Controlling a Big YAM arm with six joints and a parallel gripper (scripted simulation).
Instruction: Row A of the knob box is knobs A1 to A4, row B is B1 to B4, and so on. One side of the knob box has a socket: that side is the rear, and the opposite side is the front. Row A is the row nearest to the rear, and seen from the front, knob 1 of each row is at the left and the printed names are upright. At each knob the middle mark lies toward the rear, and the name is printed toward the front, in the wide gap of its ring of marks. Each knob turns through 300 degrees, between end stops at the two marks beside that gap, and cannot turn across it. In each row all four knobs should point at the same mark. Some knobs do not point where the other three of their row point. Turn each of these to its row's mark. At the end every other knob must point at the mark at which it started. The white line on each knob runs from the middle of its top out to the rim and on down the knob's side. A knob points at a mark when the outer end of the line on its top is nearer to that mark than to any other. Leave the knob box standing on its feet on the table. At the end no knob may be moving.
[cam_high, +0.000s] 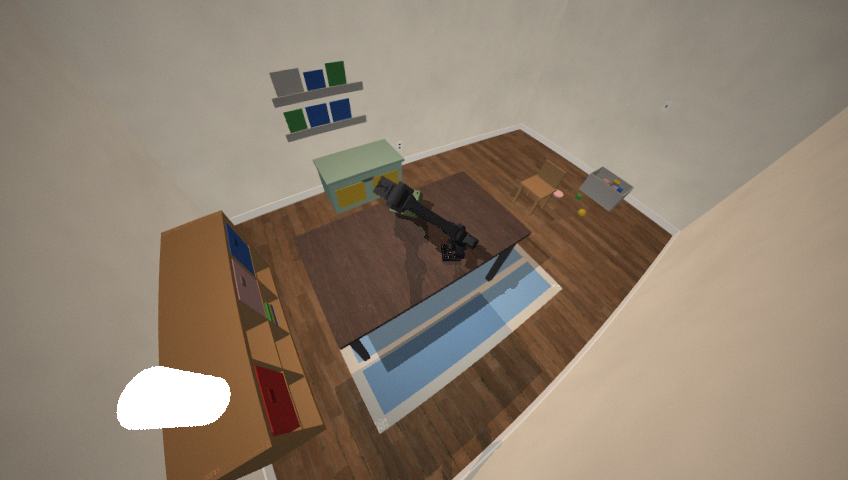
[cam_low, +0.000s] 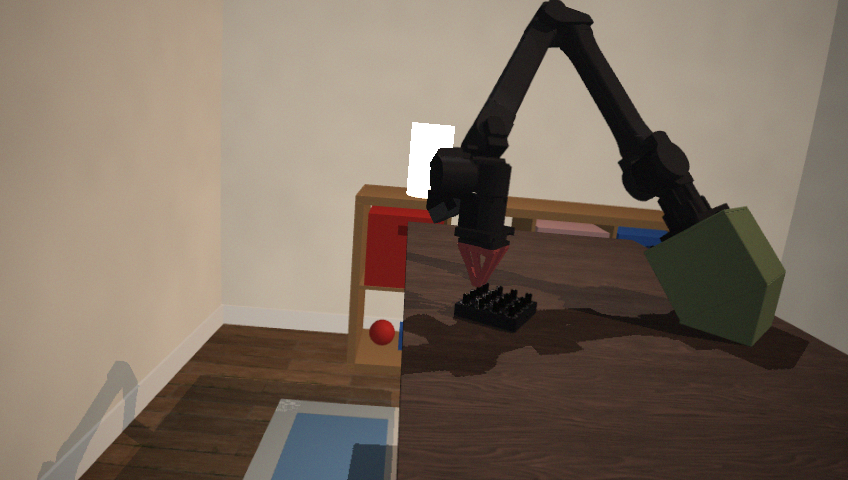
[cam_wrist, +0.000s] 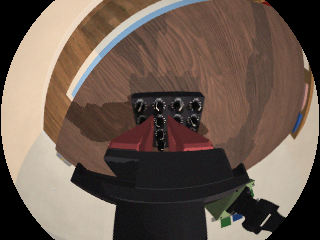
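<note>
The black knob box (cam_high: 450, 253) (cam_low: 484, 315) (cam_wrist: 168, 95) stands flat on the dark wooden table. Its far row of four knobs shows fully in the wrist view; one column of knobs shows through the gap between my fingers. My fingers hide several other knobs. White lines and marks show, but the printed names and exact pointings are too small to read. The socket is not discernible. My gripper (cam_low: 478, 285) (cam_wrist: 160, 119) points down above the box, near its edge in the exterior view. Its red fingers are slightly open, with nothing between them.
The table (cam_high: 368, 267) (cam_low: 595, 416) has an edge close beside the knob box. The green arm base (cam_low: 708, 279) stands on the table at the right in the exterior view. A blue rug (cam_high: 440, 356) lies on the floor below.
</note>
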